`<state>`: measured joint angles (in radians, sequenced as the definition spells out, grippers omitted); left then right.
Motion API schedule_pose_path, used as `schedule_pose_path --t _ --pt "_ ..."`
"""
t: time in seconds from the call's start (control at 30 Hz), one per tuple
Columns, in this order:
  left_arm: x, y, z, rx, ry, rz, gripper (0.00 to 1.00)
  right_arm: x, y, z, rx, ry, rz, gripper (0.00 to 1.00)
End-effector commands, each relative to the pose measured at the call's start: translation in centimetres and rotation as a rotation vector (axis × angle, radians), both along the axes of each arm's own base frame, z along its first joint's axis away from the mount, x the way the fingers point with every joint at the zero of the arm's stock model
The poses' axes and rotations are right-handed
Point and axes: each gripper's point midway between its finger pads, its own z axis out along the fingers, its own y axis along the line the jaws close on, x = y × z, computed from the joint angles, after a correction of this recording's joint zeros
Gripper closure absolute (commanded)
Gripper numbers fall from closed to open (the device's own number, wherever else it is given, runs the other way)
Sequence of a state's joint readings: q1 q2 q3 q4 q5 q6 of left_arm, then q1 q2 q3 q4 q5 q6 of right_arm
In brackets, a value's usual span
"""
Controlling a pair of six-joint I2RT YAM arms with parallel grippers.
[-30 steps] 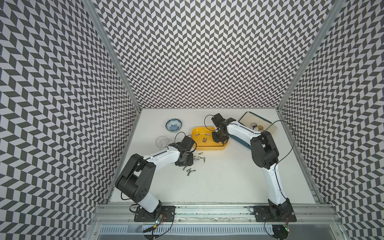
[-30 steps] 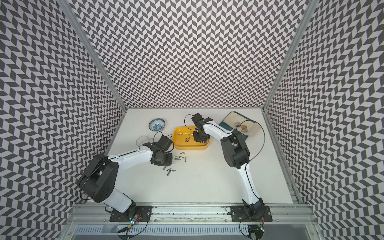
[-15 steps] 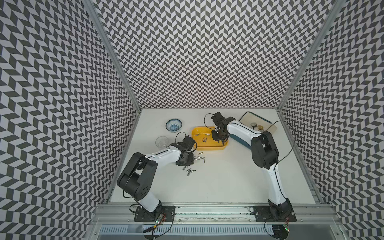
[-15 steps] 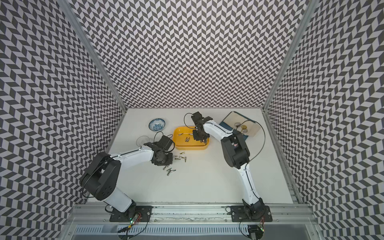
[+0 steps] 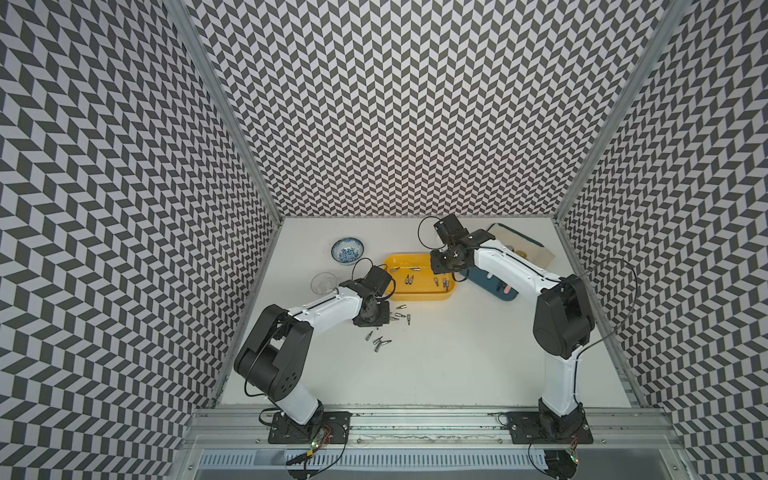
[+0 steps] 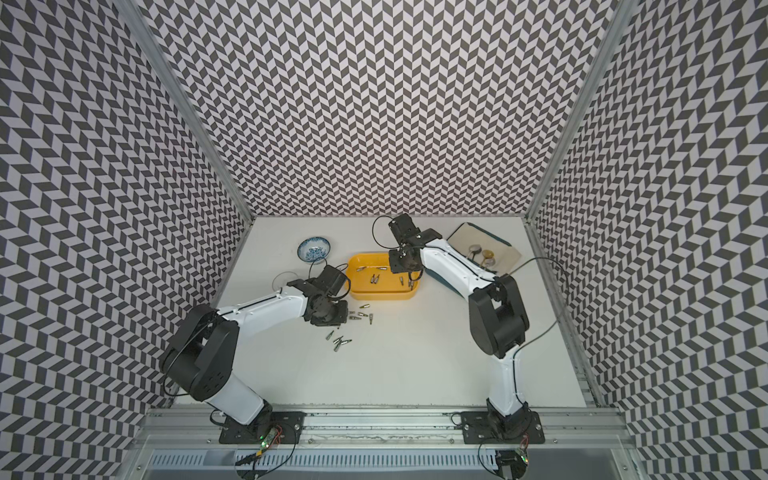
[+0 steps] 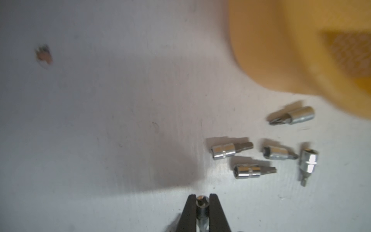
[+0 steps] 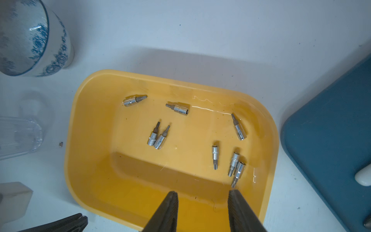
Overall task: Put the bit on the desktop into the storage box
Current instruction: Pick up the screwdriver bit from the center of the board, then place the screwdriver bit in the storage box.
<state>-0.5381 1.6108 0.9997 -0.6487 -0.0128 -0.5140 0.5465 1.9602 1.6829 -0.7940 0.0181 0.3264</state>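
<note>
Bits [image 7: 231, 150] are lying loose on the table [image 5: 457, 365], near the front wall of the storage box [image 5: 419, 296]; you are seeing five of them in the left wrist view. A second cluster [image 5: 377, 341] is lying a little nearer the arm bases, too small to count surely. Your left tool [image 7: 202, 197] is pinching a held bit [image 7: 202, 203], jaws closed tight on it, close to the table beside those five. Your right tool [image 8: 202, 195] is hanging over the right end of the box, jaws partly spread and gripping nothing.

The box is holding eight bits: two touching pairs and four singles. Its yellow wall is standing between the loose bits and the inside.

In both top views, a blue-patterned bowl [image 5: 348, 250] and a clear glass [image 5: 323, 282] are sitting left of the box, apart from the bits. A blue-and-cream tray [image 6: 507, 249] is lying to its right, carrying a few small round things [image 6: 476, 250].
</note>
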Motion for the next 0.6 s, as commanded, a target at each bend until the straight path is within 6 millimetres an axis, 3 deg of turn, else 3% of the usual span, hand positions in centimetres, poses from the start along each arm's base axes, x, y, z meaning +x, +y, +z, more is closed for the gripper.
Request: schedule_pose_path --t 0.0,0.17,0.27,0.4,0.57 --pt "1.4 -1.1 5.2 -0.054 -0.082 -0.028 1.0 -0.8 -0.4 2.3 0.05 -0.055 -0.034 0.54" --pt "4.4 -2.5 10.6 -0.09 -0.168 -0.058 1.0 -3.4 -2.1 3.5 0.072 -0.067 -0.064 0.52" --pt "6.8 -3.4 11.7 -0.079 -0.189 -0.08 1.0 -5.1 -3.2 3.7 0.08 -0.066 -0.082 0.52" --pt "9.6 -5.3 10.6 -0.081 -0.184 -0.108 1.0 -7.8 -4.2 3.8 0.114 -0.055 -0.093 0.52" --pt "12.5 -7.2 7.0 -0.069 -0.15 -0.142 1.0 -12.0 -4.0 3.1 0.149 -0.021 -0.061 0.52"
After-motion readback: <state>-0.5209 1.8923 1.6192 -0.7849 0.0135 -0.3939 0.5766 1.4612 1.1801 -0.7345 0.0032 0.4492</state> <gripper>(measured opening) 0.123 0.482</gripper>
